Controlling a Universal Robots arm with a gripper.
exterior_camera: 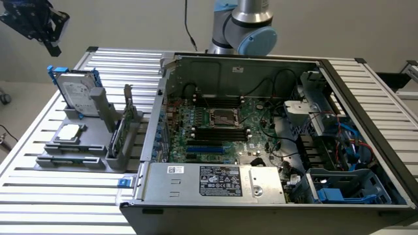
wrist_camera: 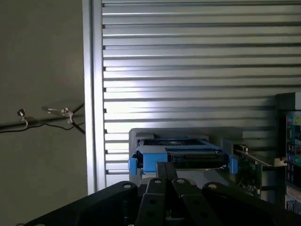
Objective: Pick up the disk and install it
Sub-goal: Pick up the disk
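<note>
An open desktop computer case (exterior_camera: 235, 68) lies on a slatted aluminium table (exterior_camera: 39, 196) with its motherboard (exterior_camera: 222, 122) facing up. A grey parts holder (exterior_camera: 72, 159) sits on the table, on the exterior view's left of the case.

The disk (exterior_camera: 77, 95) is a silver-grey hard drive with a white label, framed by a blue plastic carrier. It stands upright on edge in a slot at the far end of the holder. A small square processor chip (exterior_camera: 70, 132) lies flat on the holder, nearer the camera. An expansion card (exterior_camera: 127, 120) stands on edge between the disk and the case.

The black gripper (exterior_camera: 51, 43) hangs in the air above and beyond the disk, well apart from it. In the wrist view the gripper (wrist_camera: 167, 174) has its fingers pressed together and holds nothing. Past them, the disk (wrist_camera: 178, 157) appears edge-on in its slot.

The task looks to be at its very start. The disk is untouched and not yet lifted, and it is well apart from the drive bay corner of the case, where another blue carrier (exterior_camera: 339, 195) sits. Grasping, carrying and installing all remain.
</note>
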